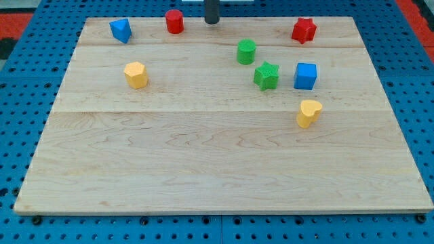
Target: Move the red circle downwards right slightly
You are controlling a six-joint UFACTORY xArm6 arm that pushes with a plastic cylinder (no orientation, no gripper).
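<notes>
The red circle (174,21) stands near the board's top edge, left of centre. My tip (212,22) is at the top edge, a short way to the right of the red circle and apart from it. The rod comes down from the view's top.
A blue block (121,30) sits left of the red circle. A yellow block (135,74) lies below it. A green circle (246,51), a green star (266,76), a blue cube (305,76), a yellow heart (308,112) and a red star (304,30) are on the right. The wooden board (203,169) lies on a blue pegboard.
</notes>
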